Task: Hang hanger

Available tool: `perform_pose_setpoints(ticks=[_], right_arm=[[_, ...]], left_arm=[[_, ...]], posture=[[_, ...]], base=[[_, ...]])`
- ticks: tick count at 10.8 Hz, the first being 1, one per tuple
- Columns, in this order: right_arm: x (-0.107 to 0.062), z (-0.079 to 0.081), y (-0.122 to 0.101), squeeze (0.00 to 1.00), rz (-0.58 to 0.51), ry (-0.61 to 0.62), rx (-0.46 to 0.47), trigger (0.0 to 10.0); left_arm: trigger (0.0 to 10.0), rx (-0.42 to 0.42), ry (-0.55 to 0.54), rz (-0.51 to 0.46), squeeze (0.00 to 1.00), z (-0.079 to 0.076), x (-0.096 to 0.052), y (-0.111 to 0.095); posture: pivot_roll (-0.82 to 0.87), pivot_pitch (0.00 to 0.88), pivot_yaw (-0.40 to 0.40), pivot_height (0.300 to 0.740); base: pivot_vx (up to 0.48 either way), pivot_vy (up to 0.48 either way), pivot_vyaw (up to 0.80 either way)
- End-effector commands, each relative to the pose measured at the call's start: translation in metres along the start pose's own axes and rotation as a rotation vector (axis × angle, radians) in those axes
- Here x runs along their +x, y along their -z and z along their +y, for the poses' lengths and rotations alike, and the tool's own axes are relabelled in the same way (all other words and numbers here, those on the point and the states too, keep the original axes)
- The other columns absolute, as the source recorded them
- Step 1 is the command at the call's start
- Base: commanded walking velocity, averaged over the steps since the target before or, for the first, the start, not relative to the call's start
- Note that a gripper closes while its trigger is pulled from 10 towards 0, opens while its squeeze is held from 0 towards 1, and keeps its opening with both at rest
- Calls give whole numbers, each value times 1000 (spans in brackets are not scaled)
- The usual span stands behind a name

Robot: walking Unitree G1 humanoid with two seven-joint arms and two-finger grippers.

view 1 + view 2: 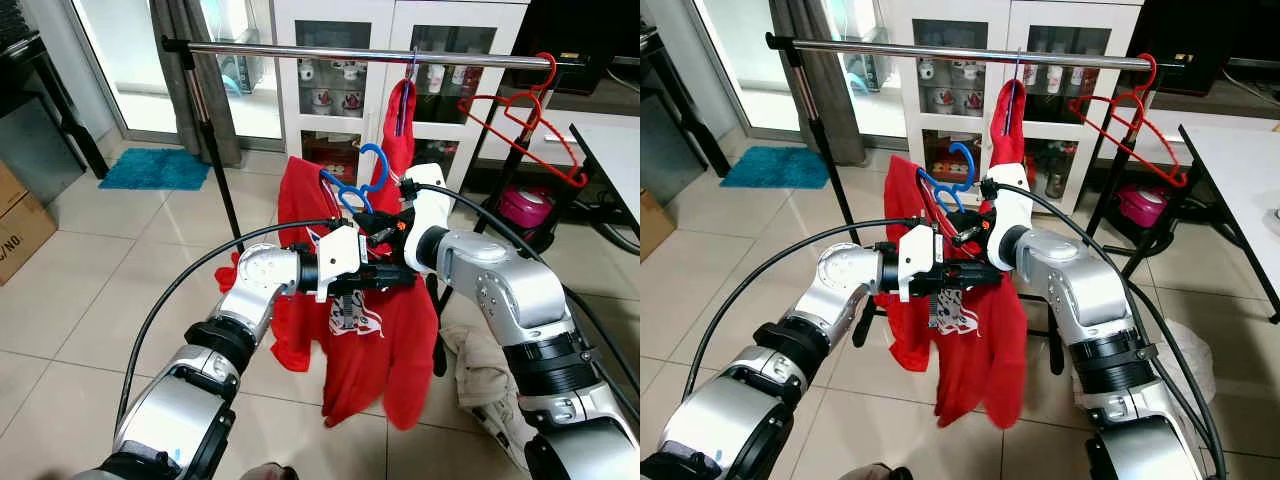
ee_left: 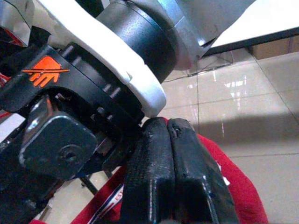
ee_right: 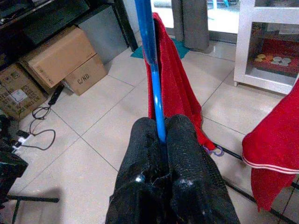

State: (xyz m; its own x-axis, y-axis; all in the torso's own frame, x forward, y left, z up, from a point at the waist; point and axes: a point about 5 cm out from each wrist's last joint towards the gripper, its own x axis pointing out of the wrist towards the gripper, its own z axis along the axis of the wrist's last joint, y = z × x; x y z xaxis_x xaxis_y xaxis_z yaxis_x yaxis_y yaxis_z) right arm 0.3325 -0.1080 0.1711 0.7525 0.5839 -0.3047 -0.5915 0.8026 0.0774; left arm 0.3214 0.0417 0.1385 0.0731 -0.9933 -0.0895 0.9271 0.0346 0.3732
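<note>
A blue hanger (image 1: 360, 178) carries a red shirt (image 1: 372, 345) that hangs down in front of me, below the steel rail (image 1: 350, 52). My right gripper (image 1: 372, 226) is shut on the hanger just under its hook; in the right wrist view the blue bar (image 3: 152, 56) rises from between the closed fingers (image 3: 184, 140). My left gripper (image 1: 388, 278) reaches across right under the right wrist, against the shirt's top. Its fingers (image 2: 154, 163) are pressed together with the red cloth (image 2: 233, 186) right behind them and nothing seen between them.
Another red garment (image 1: 400, 120) hangs from the rail, with an empty red hanger (image 1: 520, 115) at its right end. A white glass cabinet (image 1: 330, 90) stands behind. To the right is a white table edge (image 1: 610, 150). A beige cloth (image 1: 480, 370) lies on the floor, and the rack's pole (image 1: 210, 150) stands left.
</note>
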Motion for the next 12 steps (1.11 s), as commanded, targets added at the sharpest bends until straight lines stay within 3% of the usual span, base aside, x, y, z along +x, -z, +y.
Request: perform_pose_setpoints(ticks=[1, 2, 6, 8, 9, 10, 11, 12], right_arm=[[1, 0, -5, 0, -24, -4, -27, 10000], [-1, -3, -7, 0, -45, 5, -19, 10000], [-1, -4, -6, 0, -53, 15, -13, 10000], [-4, -5, 0, 0, -52, 32, 1, 10000], [-9, -11, 10, 0, -51, 84, -8, 10000], [-16, -19, 29, 0, -43, 193, 41, 10000], [-23, -19, 40, 0, -58, 228, 81, 10000], [-29, -16, 49, 0, -67, 235, 100, 10000]], left_arm=[[0, 63, 20, 31, 0, 2, 1, -4], [10000, 84, -136, 203, 1000, 15, -13, 9], [10000, 49, -193, 205, 1000, 18, -24, 12], [10000, -45, -189, 29, 1000, 13, -30, 1], [10000, -129, -215, -40, 1000, 7, -40, 0], [10000, -199, -329, -29, 1000, 2, -60, 6], [10000, -252, -443, 23, 1000, 1, -78, 12], [10000, -282, -553, 46, 659, 3, -93, 14]], posture=[[-156, 0, 80, 740], [-160, 0, 91, 740], [-160, 0, 104, 740], [-158, 0, 115, 740], [-154, 0, 118, 740], [-152, 0, 123, 740], [-147, 0, 127, 740], [-146, 0, 127, 740]], base=[[0, 0, 0], [0, 0, 0], [0, 0, 0], [0, 0, 0], [0, 0, 0], [0, 0, 0], [0, 0, 0], [0, 0, 0]])
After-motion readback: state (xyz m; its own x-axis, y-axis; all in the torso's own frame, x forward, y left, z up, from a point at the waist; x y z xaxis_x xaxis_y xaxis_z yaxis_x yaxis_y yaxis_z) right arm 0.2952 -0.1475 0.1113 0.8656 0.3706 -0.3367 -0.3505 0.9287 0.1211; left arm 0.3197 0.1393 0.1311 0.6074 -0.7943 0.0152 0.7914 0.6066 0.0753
